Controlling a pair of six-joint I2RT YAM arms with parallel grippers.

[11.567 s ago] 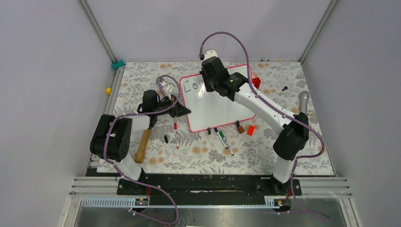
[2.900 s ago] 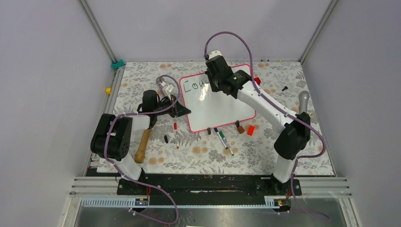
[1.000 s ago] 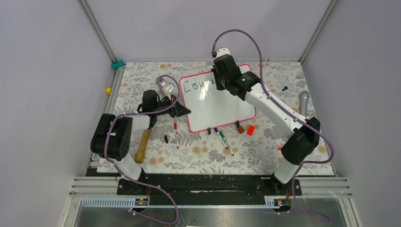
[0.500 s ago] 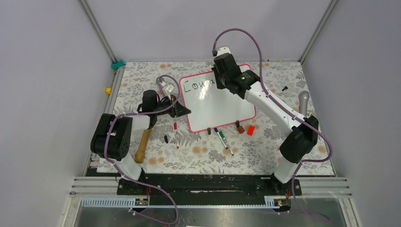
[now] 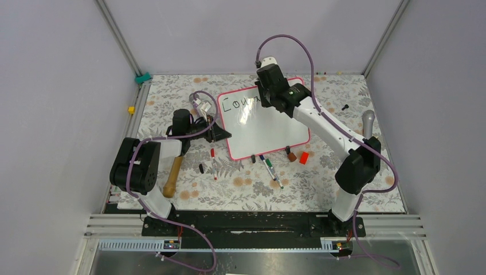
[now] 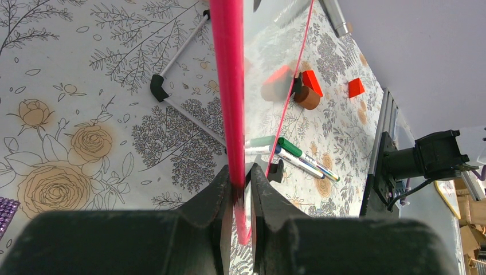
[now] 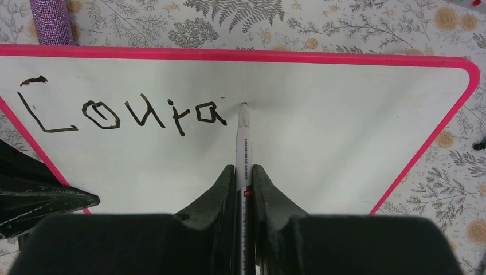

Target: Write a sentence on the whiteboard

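The whiteboard (image 5: 269,129) with its pink-red frame is tilted up above the floral table; it fills the right wrist view (image 7: 321,143). Black lettering "Coura" (image 7: 120,113) runs along its far edge, also in the top view (image 5: 239,103). My right gripper (image 7: 243,172) is shut on a white marker (image 7: 243,140) whose tip touches the board just right of the last letter. In the top view the right gripper (image 5: 268,100) hovers over the board's far edge. My left gripper (image 6: 238,177) is shut on the board's pink frame (image 6: 228,86) at its left edge.
Loose markers (image 5: 269,166) and black caps lie just in front of the board, with a brown block (image 5: 292,156) and red block (image 5: 304,157). A red marker (image 5: 214,160), a wooden-handled tool (image 5: 172,175) and a grey-handled tool (image 5: 368,120) lie around.
The lettering has grown from a "C" and an "o" to "Coura". My right gripper has moved rightward along the board's far edge with the marker. The left arm has not moved.
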